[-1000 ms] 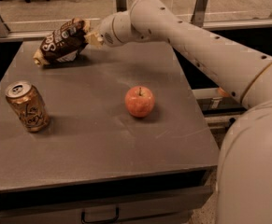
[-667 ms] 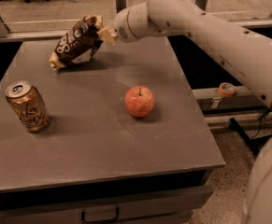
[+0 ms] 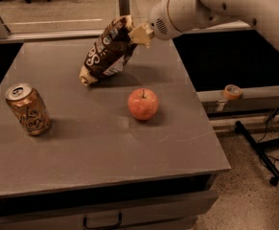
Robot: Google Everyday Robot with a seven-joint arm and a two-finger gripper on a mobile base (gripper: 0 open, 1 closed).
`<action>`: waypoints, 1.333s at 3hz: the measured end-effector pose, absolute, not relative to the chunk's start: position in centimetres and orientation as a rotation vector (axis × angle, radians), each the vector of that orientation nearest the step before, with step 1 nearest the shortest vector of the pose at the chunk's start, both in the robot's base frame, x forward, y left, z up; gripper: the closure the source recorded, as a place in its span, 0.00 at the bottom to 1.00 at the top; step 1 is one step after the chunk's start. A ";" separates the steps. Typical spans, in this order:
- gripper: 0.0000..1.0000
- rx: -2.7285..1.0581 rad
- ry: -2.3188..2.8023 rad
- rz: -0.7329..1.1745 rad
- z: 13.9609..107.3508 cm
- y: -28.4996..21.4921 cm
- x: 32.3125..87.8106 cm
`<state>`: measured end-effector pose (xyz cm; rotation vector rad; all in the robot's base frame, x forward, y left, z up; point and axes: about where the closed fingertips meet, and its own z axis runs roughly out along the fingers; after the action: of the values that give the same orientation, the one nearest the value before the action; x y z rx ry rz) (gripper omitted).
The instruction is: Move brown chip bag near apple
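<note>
The brown chip bag (image 3: 108, 52) hangs tilted in the air above the back of the grey table (image 3: 100, 143), its lower tan end close to the tabletop. My gripper (image 3: 138, 34) is shut on the bag's upper right end, with the white arm reaching in from the upper right. The red-pink apple (image 3: 143, 104) stands upright on the table, a short way in front of and to the right of the bag's lower end.
A gold-tan drink can (image 3: 28, 109) stands at the table's left side. A drawer handle (image 3: 102, 221) is below the front edge. A roll of tape (image 3: 232, 91) lies on a ledge to the right, above a black stand base (image 3: 261, 150) on the floor.
My gripper has carried the chip bag off the table's back left, rightward and toward the apple. The bag now hangs more upright. The camera view has not shifted.
</note>
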<state>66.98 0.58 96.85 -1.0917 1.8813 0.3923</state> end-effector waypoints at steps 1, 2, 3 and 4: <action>1.00 -1.058 1.940 0.350 97.7 -3.3 63.5; 0.82 -1.039 1.954 0.310 98.0 -5.9 61.9; 0.59 -1.067 1.944 0.329 97.4 -5.6 62.0; 0.35 -1.103 1.934 0.351 96.8 -4.8 62.7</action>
<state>62.67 -4.78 96.84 -1.1031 1.9342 0.3511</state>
